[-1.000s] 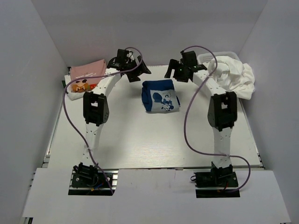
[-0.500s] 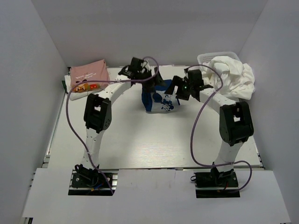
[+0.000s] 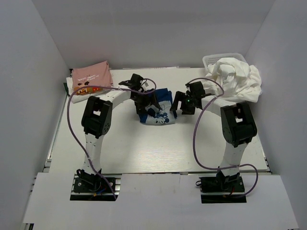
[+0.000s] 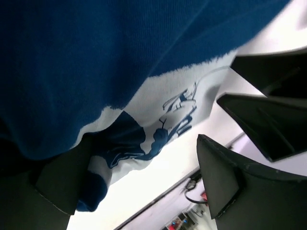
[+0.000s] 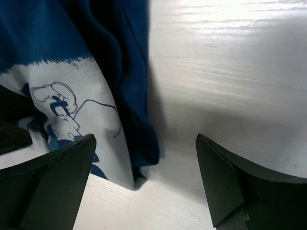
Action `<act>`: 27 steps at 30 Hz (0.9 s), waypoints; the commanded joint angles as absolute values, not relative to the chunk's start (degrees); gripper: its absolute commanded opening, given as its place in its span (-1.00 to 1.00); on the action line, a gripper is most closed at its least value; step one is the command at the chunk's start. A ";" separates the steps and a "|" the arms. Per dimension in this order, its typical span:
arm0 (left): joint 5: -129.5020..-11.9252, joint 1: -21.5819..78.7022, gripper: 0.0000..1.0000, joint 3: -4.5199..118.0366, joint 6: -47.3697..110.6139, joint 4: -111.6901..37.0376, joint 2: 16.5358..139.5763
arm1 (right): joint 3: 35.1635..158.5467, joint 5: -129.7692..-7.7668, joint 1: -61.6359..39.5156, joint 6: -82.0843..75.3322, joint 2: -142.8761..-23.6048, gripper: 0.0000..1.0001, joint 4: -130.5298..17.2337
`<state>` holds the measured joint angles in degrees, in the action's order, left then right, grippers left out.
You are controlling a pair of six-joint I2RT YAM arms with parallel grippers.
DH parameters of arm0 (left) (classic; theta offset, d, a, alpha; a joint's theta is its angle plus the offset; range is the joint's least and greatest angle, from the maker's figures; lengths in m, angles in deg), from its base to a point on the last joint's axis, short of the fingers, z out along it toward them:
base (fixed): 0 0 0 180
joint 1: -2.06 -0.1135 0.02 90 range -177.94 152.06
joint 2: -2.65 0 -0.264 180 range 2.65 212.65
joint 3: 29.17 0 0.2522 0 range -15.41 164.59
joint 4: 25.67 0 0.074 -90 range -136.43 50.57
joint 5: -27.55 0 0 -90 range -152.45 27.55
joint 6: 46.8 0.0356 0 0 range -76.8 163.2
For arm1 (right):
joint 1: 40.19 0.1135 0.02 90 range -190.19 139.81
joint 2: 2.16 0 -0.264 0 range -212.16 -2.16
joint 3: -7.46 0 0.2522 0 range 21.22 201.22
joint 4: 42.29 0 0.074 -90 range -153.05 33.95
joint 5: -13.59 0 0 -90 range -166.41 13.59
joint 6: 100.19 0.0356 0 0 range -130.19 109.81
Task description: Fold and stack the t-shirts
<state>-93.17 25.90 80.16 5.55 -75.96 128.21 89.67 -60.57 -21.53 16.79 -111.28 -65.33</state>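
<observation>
A folded navy blue t-shirt [image 3: 162, 95] with a white cartoon print lies at the middle of the table. My left gripper [image 3: 146, 105] is open, low over the shirt's left part. In the left wrist view the shirt [image 4: 96, 62] fills the upper left and its printed edge reaches between the left gripper's [image 4: 139, 187] spread fingers. My right gripper [image 3: 177, 108] is open at the shirt's right edge. In the right wrist view the shirt's navy folded edge [image 5: 136, 120] lies between the right gripper's [image 5: 141, 184] fingers.
A folded pink t-shirt [image 3: 90, 75] lies on a folded white one at the back left. A heap of white t-shirts [image 3: 240, 79] spills from a white mesh basket [image 3: 210, 59] at the back right. White walls stand on three sides.
Both arms came forward and down from the back of the table to either side of the blue shirt. The shirt has shifted a little toward the near left.
</observation>
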 commanded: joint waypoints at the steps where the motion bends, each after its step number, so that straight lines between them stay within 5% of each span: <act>1: -85.22 25.79 1.00 82.40 10.59 -82.22 126.22 | 88.90 -61.99 -20.06 12.84 -108.52 0.81 -68.97; 10: -75.84 25.09 1.00 86.37 15.96 -82.24 113.49 | 93.55 -65.59 -16.90 7.83 -102.62 0.81 -70.29; 17: -70.28 22.37 1.00 95.48 17.45 -86.00 122.49 | 106.64 -69.38 -16.02 9.23 -110.17 0.81 -71.60; 23: -71.77 20.43 0.62 111.66 16.40 -86.72 135.70 | 123.75 -71.13 -16.28 11.34 -122.12 0.71 -76.00; 27: -73.09 19.81 0.41 115.02 16.40 -84.09 139.85 | 130.90 -72.28 -16.63 12.74 -129.68 0.47 -78.90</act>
<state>-72.50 19.99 112.35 16.18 -84.31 140.73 126.60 -70.52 -16.11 11.17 -127.00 -74.90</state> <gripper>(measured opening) 0.710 0.750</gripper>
